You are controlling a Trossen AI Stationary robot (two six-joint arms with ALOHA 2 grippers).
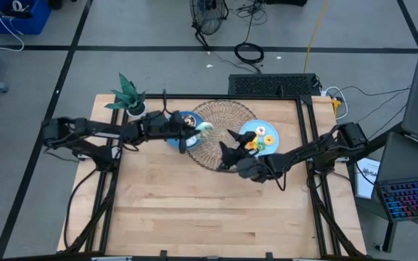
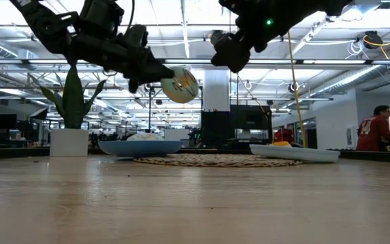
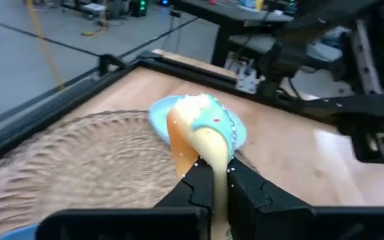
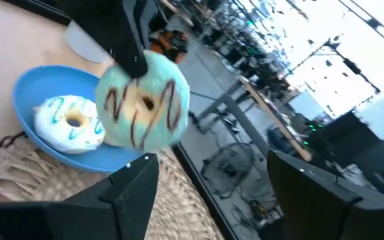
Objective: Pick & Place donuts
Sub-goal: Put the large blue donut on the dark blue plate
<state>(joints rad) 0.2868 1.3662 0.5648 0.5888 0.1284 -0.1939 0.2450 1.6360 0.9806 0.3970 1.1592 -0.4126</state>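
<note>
Mid-handover, the left gripper (image 3: pixel 213 183) holds the green-frosted donut (image 3: pixel 202 130) aloft above the wicker mat (image 1: pixel 220 134), the right gripper (image 4: pixel 212 180) wide beside it; next probably carry to 1 plate (image 4: pixel 29 93).

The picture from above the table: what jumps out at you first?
A big donut with green frosting hangs in the air, pinched by the left hand over the edge of the round wicker mat. The right hand is open close by, beside a blue plate of tiny colourful donuts. Another blue plate at the mat's other side holds a white-frosted donut.
</note>
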